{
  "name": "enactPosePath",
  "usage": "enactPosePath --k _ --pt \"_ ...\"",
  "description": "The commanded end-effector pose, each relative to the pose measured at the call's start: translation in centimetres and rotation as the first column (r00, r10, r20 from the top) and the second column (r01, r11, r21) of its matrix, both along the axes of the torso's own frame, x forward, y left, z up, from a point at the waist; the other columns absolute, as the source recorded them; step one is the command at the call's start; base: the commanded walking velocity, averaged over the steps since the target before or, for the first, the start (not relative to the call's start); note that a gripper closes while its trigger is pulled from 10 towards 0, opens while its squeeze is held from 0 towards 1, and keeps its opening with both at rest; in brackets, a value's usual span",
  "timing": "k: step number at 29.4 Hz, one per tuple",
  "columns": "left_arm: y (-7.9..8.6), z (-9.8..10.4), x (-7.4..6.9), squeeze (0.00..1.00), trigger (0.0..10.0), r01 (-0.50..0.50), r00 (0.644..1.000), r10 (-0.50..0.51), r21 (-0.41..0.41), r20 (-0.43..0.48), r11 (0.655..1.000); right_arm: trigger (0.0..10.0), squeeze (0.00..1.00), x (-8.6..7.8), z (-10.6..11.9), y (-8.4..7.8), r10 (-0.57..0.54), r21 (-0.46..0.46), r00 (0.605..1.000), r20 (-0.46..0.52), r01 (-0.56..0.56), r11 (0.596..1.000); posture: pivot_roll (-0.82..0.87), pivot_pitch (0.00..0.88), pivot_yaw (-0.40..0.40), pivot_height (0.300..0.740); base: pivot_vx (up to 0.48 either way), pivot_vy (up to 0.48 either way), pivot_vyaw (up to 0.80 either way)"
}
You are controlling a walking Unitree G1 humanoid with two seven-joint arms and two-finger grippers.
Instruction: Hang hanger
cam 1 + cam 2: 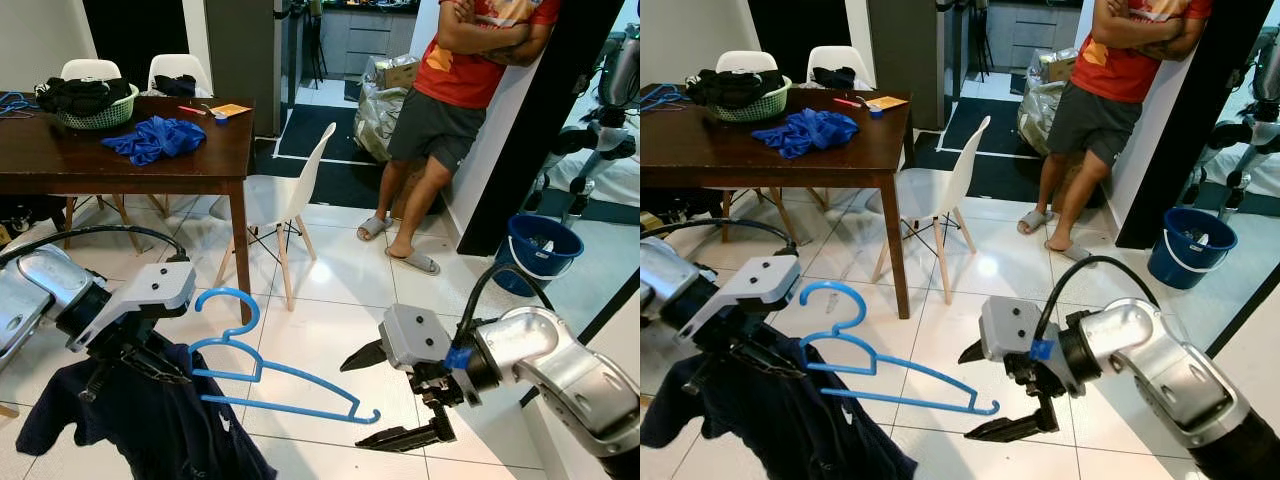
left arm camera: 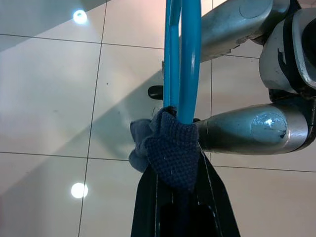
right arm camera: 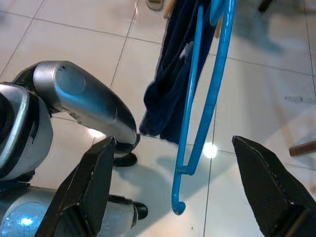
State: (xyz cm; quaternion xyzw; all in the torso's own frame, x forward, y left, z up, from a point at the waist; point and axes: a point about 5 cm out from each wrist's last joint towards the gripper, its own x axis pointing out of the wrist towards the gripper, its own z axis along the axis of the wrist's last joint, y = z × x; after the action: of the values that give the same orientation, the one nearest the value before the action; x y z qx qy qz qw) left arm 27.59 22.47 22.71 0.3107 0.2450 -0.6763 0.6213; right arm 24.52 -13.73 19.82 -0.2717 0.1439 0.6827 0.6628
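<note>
A blue plastic hanger hangs level over the tiled floor, its hook pointing up. A dark navy garment is draped on its left half and hangs down. My left gripper is shut on the hanger near its middle, just left of the hook, with the navy knit fabric bunched between the fingers. My right gripper stands open just right of the hanger's bare right tip, apart from it. In the right wrist view the hanger hangs between the two spread fingers, further out.
A dark wooden table stands at the back left with a green basket and a blue cloth on it. Beside it is a white chair. A person leans on a dark wall; a blue bucket stands on the right.
</note>
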Motion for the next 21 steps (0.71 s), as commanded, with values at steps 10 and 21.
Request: enactPosePath --k 10,21 --pt "-1.1 0.7 0.6 0.0 10.0 0.042 0.999 -0.041 -0.021 0.034 0.999 3.8 0.0 -0.2 -0.3 1.3 -0.03 0.014 1.0 0.007 0.03 0.999 0.02 0.0 -0.052 0.74 0.0 0.0 0.0" --pt "-1.8 0.7 0.9 0.0 10.0 0.047 0.998 -0.044 -0.04 0.053 0.998 0.0 0.0 -0.1 0.0 1.9 -0.04 0.054 0.999 0.011 0.04 0.998 0.02 0.0 -0.053 0.74 0.0 0.0 0.0"
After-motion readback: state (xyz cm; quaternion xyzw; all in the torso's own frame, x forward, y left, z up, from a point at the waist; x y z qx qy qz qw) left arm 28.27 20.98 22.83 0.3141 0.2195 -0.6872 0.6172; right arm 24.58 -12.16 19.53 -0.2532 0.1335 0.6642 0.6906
